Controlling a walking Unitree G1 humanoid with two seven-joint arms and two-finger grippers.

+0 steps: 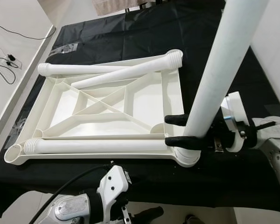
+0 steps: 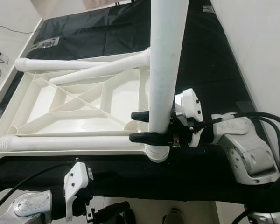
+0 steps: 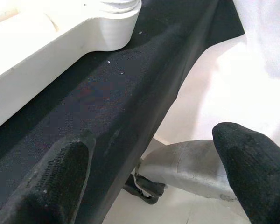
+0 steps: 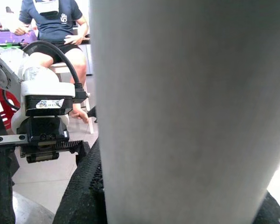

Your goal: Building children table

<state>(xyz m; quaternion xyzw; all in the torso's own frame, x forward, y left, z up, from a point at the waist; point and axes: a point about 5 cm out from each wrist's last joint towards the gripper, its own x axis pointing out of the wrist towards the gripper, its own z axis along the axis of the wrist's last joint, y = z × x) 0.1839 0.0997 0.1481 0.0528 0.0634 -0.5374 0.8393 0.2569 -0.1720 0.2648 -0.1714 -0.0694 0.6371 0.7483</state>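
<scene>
Black-draped bench [image 1: 130, 32] bore upturned tabletop [image 1: 149, 100]; stood first leg [image 1: 221, 70] in 5 o'clock socket, clenched by right gripper [image 1: 176, 130]; left gripper [image 3: 154, 182] released, three loose legs [image 1: 98, 145] left.

A black cloth [image 1: 130, 32] covers the table and hangs over its near edge. On it lies the white plastic tabletop [image 1: 144, 105], underside up (its ribs form a cross). Three white legs rest loose on that frame: one [image 1: 98, 146] along the near side, one [image 1: 79, 69] along the far side, and one [image 1: 130, 72] lying diagonally across it.
</scene>
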